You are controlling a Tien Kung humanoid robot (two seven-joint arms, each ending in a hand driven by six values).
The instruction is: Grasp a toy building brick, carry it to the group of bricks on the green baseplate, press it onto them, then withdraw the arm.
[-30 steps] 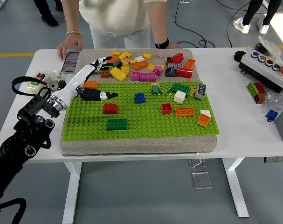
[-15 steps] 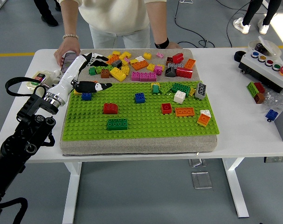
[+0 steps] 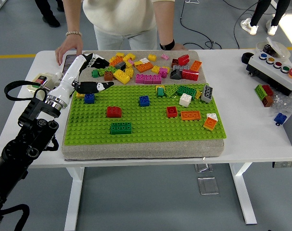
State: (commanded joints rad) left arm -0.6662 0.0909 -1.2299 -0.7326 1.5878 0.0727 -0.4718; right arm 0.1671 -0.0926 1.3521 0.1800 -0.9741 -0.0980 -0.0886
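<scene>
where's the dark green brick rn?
Head view: the dark green brick sits on the green baseplate, front-left area, just below the red brick and well clear of the robot hand at the far-left corner.

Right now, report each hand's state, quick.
Left hand: open, fingers spread over the top-left corner of the green baseplate, holding nothing.
Right hand: not in view.

- The person (image 3: 121, 19) at the far side is being cut off by the top edge, below the chest.
- The left hand (image 3: 90, 72) is covering part of the brick pile (image 3: 146, 67); its fingers are open, holding no brick.
- The control box (image 3: 275, 67) is running off the right edge.
</scene>
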